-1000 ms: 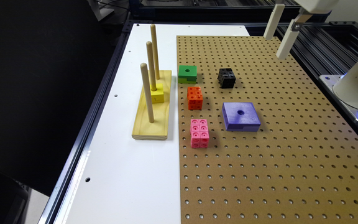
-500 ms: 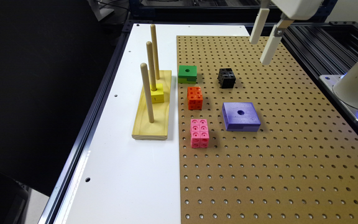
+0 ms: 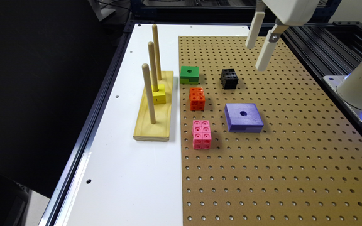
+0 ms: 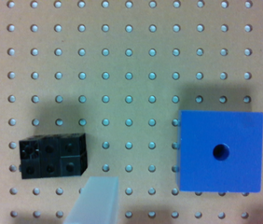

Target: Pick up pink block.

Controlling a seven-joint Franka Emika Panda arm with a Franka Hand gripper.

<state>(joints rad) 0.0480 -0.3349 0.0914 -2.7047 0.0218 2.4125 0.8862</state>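
The pegboard [image 3: 278, 163] carries the pink block [image 3: 201, 134] and orange block [image 3: 197, 98].

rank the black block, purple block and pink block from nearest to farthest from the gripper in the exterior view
1. black block, just to the exterior view's left of the gripper and below it on the pegboard.
2. purple block, further toward the camera, flat with a centre hole.
3. pink block, farthest, near the pegboard's left edge.
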